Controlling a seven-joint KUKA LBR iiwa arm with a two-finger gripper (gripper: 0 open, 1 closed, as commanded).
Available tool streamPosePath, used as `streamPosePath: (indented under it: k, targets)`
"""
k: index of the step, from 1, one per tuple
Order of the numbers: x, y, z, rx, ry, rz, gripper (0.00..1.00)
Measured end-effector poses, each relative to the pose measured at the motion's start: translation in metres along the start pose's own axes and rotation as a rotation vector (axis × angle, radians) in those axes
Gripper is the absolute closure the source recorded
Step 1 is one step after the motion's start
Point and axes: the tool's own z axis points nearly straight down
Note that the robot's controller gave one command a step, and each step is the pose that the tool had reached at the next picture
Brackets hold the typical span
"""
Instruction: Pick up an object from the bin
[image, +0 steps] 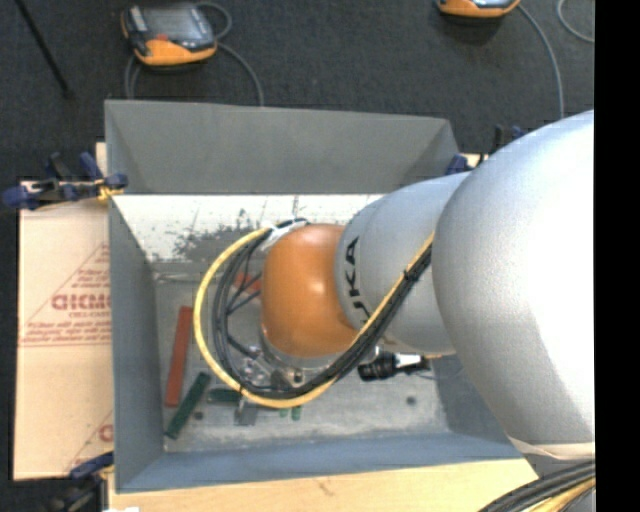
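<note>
Pincer (263, 378) sits low on the bin (280, 150) floor, under the orange wrist cover (300, 290); whether it is spread or pressed together I cannot tell. Small green bits (224, 397) lie just beside it, with a dark green stick (187, 407) beyond and a red stick (181, 350) farther out. I judge this the reaching step, nothing seen pinched; next it must close on the nearest piece and lift clear.

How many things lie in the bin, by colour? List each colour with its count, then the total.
Red: 2, a long red stick by the left wall and a red piece behind the cables.
Dark green: 2, a green stick in the lower-left corner and a shorter green piece beside it.
Total: at least 4 that can be told. The arm covers the middle of the bin, so more may lie under it.
</note>
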Motion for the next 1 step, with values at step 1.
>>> streamPosePath:
  k: [1]
  targets:
    - [-0.0026,0.0055,-0.0398,-0.005,-0.011,-0.015,1.00]
